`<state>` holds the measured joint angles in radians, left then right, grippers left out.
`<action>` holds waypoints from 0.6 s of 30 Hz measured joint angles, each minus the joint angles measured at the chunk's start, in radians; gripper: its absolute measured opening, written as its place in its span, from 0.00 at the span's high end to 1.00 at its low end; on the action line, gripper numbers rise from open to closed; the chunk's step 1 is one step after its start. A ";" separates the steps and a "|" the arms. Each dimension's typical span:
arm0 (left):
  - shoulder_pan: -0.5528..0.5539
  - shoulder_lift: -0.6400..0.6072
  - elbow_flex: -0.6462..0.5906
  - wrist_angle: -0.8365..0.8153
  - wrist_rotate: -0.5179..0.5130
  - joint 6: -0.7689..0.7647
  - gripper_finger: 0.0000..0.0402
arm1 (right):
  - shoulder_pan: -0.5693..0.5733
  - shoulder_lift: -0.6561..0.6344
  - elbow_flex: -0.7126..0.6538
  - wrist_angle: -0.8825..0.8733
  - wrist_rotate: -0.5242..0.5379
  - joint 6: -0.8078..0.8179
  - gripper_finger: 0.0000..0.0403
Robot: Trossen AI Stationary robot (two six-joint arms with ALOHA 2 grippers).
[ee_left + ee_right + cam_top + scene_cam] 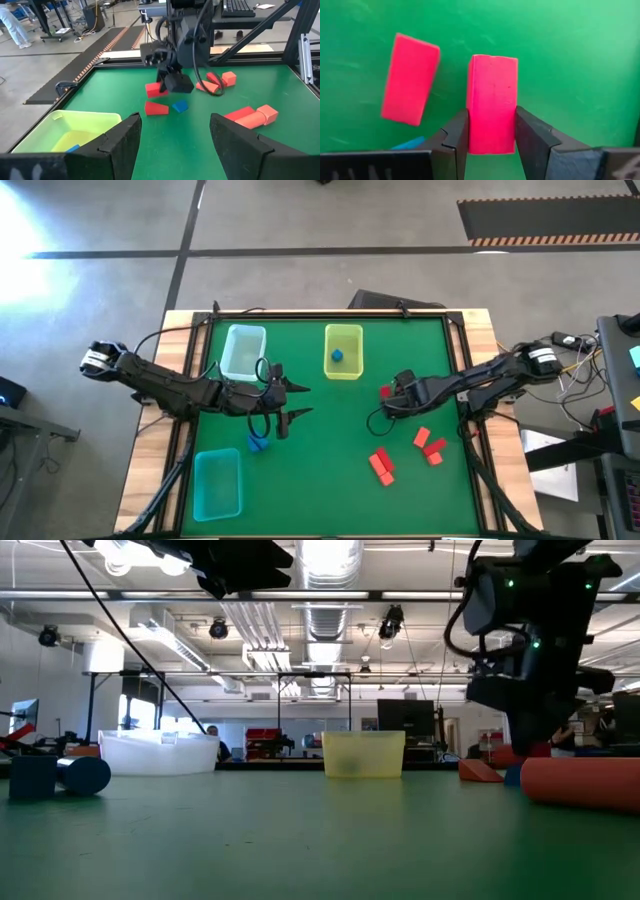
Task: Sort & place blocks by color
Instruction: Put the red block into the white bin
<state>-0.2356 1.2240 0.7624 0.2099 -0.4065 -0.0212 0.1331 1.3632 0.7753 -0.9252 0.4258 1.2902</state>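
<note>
Industrial lab: exposed ceiling ducts

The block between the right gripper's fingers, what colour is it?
Red. The block sits between the right gripper fingers, clearest in the right wrist view.

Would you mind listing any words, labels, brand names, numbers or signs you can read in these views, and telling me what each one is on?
None can be read in any view.
The red block between the right gripper fingers is plain, as are the yellow-green tray, the pale tray and the teal tray.
The left gripper shows no marking.
Room equipment behind the table in the low view: too small and blurred to read.
</note>
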 joint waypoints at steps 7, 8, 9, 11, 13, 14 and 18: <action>0.000 0.000 -0.006 0.035 0.000 -0.003 0.45 | 0.068 -0.168 0.000 0.092 0.146 -0.094 0.71; 0.000 0.003 -0.014 0.066 0.000 -0.003 0.45 | 0.090 -0.195 0.000 0.137 0.178 -0.123 0.71; 0.000 0.008 -0.024 0.103 0.000 -0.002 0.45 | 0.113 -0.219 0.000 0.188 0.215 -0.167 0.71; 0.000 0.018 -0.049 0.185 0.002 -0.002 0.45 | 0.166 -0.254 -0.002 0.321 0.293 -0.277 0.71; 0.000 0.035 -0.064 0.261 0.006 -0.003 0.45 | 0.218 -0.274 -0.015 0.485 0.368 -0.412 0.71; 0.000 0.046 -0.066 0.292 0.007 -0.002 0.45 | 0.244 -0.278 -0.024 0.580 0.401 -0.491 0.71; 0.000 0.100 -0.071 0.400 0.019 0.001 0.45 | 0.311 -0.254 -0.082 1.023 0.435 -0.815 0.71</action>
<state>-0.2356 1.3244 0.6910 0.6095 -0.3878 -0.0203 0.4445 1.1096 0.6938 0.0974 0.8607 0.4755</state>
